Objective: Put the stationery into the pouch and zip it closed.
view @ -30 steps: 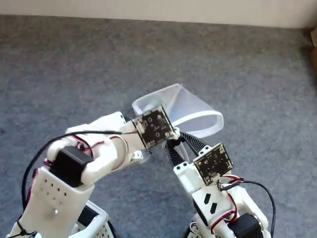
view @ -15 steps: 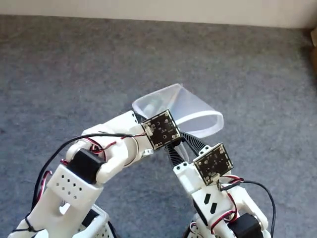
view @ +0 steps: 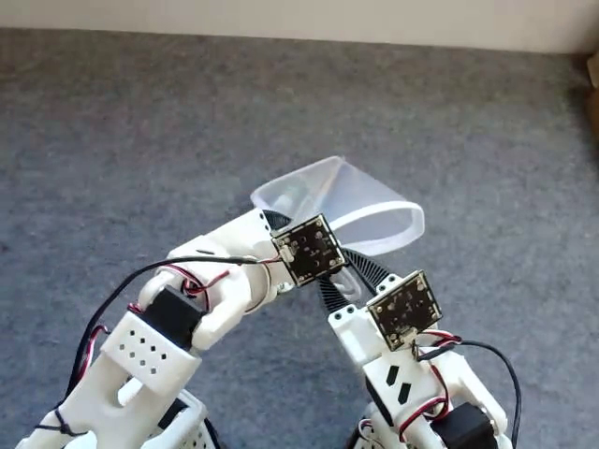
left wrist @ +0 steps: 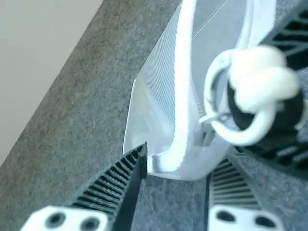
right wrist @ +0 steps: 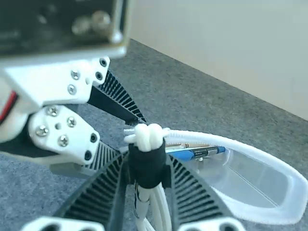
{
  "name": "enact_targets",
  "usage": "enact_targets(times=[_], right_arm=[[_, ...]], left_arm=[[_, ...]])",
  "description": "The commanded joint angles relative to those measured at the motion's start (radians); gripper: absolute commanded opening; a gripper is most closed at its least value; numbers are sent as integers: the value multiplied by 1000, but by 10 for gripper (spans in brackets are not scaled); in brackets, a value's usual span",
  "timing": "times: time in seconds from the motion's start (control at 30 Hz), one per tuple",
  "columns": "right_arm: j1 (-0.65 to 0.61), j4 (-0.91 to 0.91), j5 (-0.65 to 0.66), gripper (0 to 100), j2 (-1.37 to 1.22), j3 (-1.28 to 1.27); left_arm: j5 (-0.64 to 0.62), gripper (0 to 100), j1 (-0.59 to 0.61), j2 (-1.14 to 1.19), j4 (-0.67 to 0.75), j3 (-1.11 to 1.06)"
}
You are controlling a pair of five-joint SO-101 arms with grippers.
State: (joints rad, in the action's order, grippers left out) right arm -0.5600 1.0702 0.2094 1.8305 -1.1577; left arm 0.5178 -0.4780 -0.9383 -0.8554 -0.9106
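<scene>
The left hand (left wrist: pixel 179 162) is at the pouch's near end, its fingers spread apart with the white zip band between them. One tip touches the corner, and I cannot see a firm pinch. That end looks like the right place to anchor: the band is the stiffest part there, while the mesh walls would probably just crumple under a grip.

The pouch (view: pixel 370 201) lies on the grey worktop (view: pixel 140 140) between and just beyond the two arms, its mouth gaping in a wide loop. It looks light, soft and translucent, so it would likely slide or fold over if pulled from one side alone. Inside, near the closed end, lies a blue pen (right wrist: pixel 197 153). A paler, stick-like item sits beside the pen, too hidden to name. The rest of the inside looks bare.

The slider (left wrist: pixel 208 132) sits at the near end, joined by a ring to the pull (right wrist: pixel 147 154), a black sleeve topped by a knotted white cord. The knot should keep the pull from slipping through a grip.

The right hand (right wrist: pixel 147 166) is clamped on that sleeve, its ribbed fingers pressed against both sides.
</scene>
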Motion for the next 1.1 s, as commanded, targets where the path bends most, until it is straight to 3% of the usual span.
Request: enact_targets(times=[0.0,0.3,0.43,0.67,1.07], right_arm=[[10,-28,-12,5,4,8],[15,-62,-14,5,4,5],[61,-94,-81,5,4,7],[202,-174,-183,5,-1,5],[214,-183,-183,5,-4,4]], left_arm=[[-77,188,-33,-22,54,-1],[-127,64,-31,-22,63,-2],[-129,3,-31,-22,60,-2],[-241,6,-24,-22,58,-8],[-241,6,-21,-22,61,-47]])
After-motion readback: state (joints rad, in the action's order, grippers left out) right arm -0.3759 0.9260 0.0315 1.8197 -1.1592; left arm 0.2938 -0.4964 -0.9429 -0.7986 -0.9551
